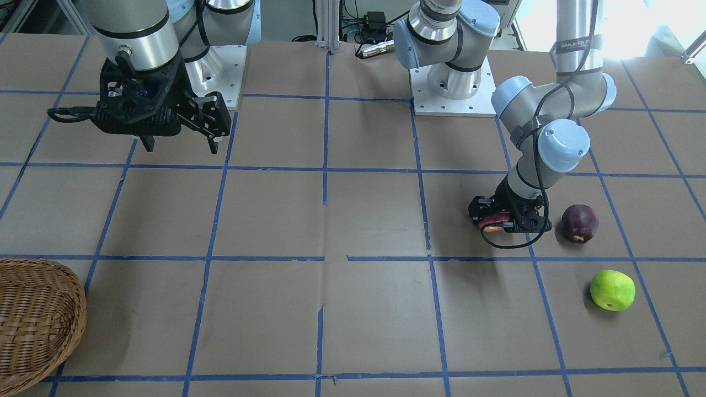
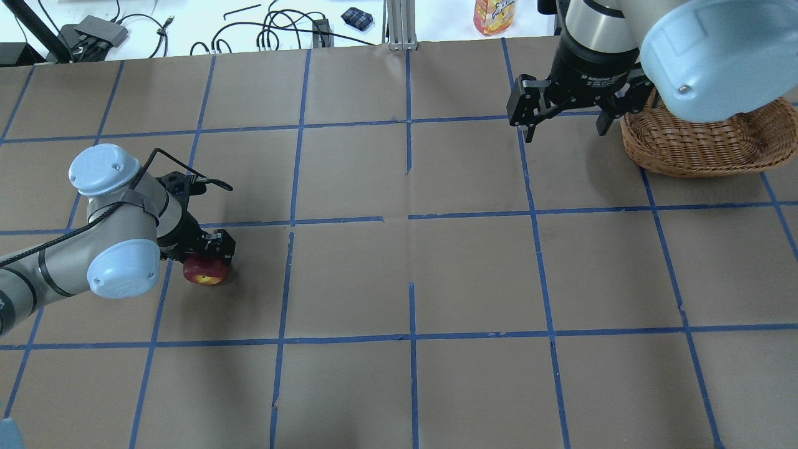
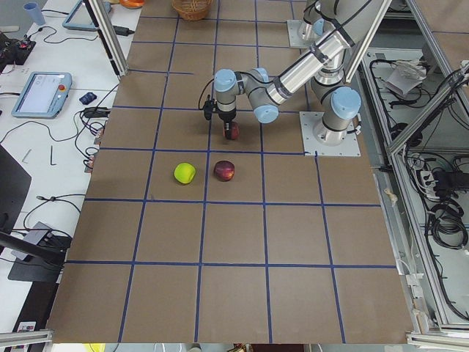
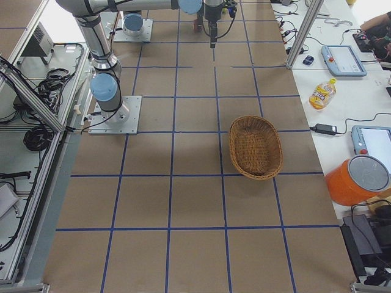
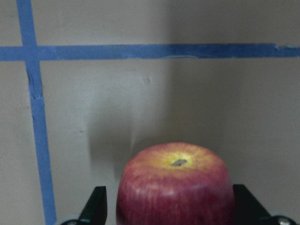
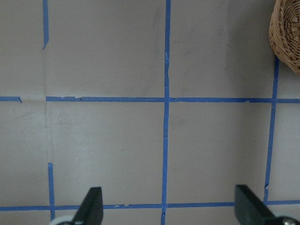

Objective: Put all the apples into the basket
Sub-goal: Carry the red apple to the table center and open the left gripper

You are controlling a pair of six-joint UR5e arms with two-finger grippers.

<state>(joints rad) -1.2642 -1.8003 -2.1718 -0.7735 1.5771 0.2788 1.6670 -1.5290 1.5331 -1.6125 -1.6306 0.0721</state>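
Note:
The streaky red apple (image 1: pixel 492 223) (image 2: pixel 204 272) (image 5: pixel 176 187) rests on the table between the fingers of my left gripper (image 1: pixel 499 219) (image 2: pixel 207 263) (image 5: pixel 171 208). The jaws stand wide open around it, with a small gap on one side. The dark maroon apple (image 1: pixel 579 223) (image 3: pixel 225 171) and the yellow-green apple (image 1: pixel 612 290) (image 3: pixel 185 173) lie on the table close by. The wicker basket (image 1: pixel 71 309) (image 2: pixel 686 149) (image 4: pixel 232 146) stands empty at the far end. My right gripper (image 1: pixel 179 146) (image 2: pixel 564 133) (image 6: pixel 168 213) hangs open and empty above the table beside the basket.
The two arm bases (image 1: pixel 452 82) (image 1: pixel 220 71) stand at the robot's edge of the table. A drink bottle (image 2: pixel 495 15), cables, tablets and an orange bucket (image 4: pixel 357 180) sit on the side benches beyond the table's edge.

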